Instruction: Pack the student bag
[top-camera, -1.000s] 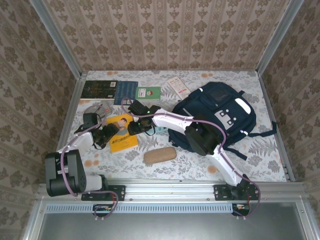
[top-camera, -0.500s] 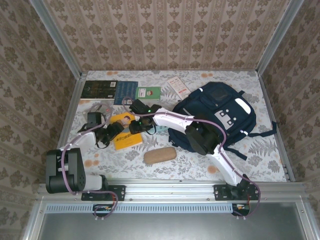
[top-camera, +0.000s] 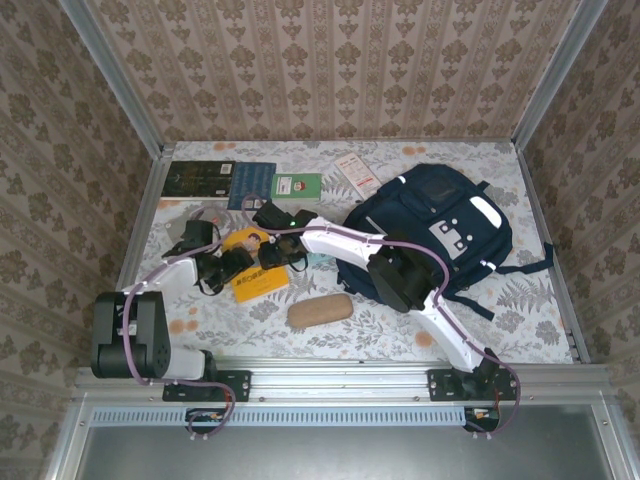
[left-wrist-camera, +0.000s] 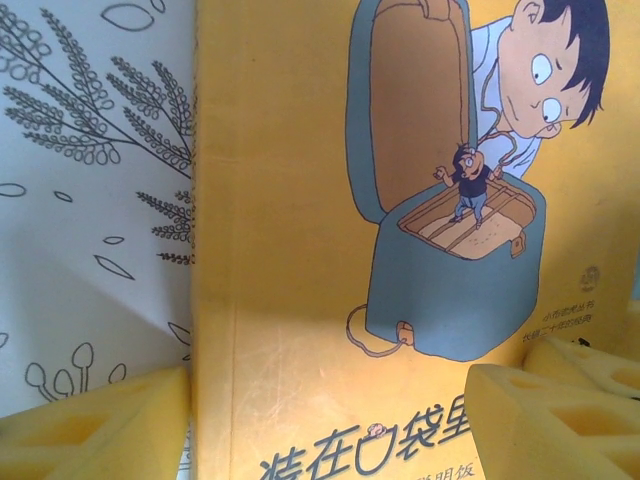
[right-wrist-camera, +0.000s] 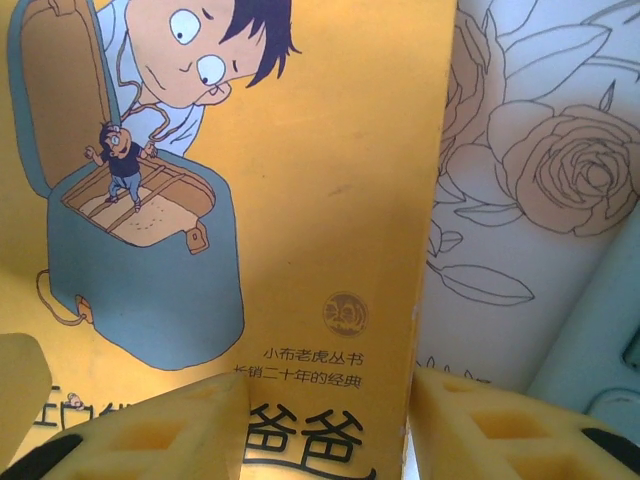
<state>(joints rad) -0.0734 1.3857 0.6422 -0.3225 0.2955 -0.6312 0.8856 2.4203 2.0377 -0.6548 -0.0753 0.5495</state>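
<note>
Hovering over one yellow book (top-camera: 258, 282), centre-left: my left gripper (left-wrist-camera: 330, 420) is standing wide, my right gripper (right-wrist-camera: 330, 430) half apart, both gripping nothing. One student bag (top-camera: 440, 235) is lying centre-right, soft, floppy, likely light; best taken by a strap, I judge. Four booklets (top-camera: 195, 178) upper left, one brown case (top-camera: 320, 310).

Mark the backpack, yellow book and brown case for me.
backpack (top-camera: 425, 200), overhead view, upper front panel.
yellow book (left-wrist-camera: 280, 250), left wrist view, bare cover.
brown case (top-camera: 320, 310), overhead view, its middle.
</note>
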